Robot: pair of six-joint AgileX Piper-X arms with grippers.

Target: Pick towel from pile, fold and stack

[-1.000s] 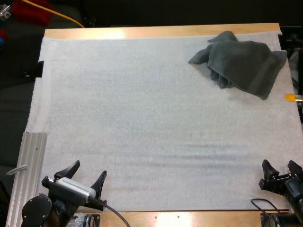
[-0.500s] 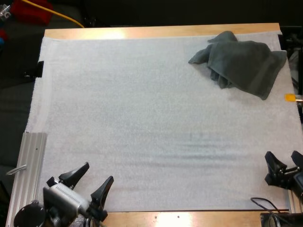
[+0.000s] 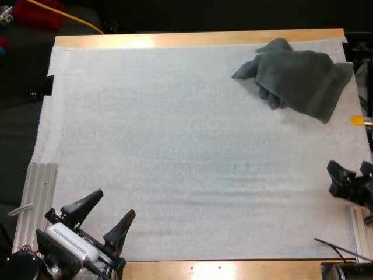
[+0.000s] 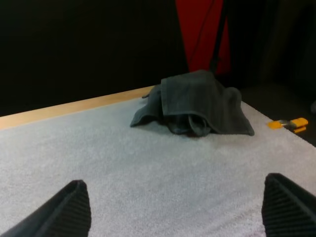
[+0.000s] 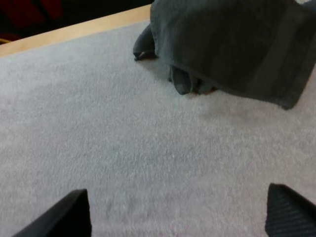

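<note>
A crumpled dark grey-green towel (image 3: 297, 79) lies at the far right corner of the white mat (image 3: 175, 146). The left wrist view has the towel (image 4: 197, 103) far ahead near the mat's far edge, and the right wrist view has the towel (image 5: 232, 49) closer. My left gripper (image 3: 105, 214) hovers at the mat's near left corner, open, nothing between its fingers (image 4: 59, 212). At the right edge of the mat, about halfway down from the towel, my right gripper (image 3: 349, 172) is open and holds nothing; one of its fingers (image 5: 64, 215) stands wide of the other.
A ribbed metal rail (image 3: 35, 210) runs along the mat's near left side. The table's wooden far edge (image 3: 198, 38) borders the mat behind the towel.
My left gripper has risen and turned slightly. My right gripper has moved forward along the right edge, toward the towel. The towel has not moved.
</note>
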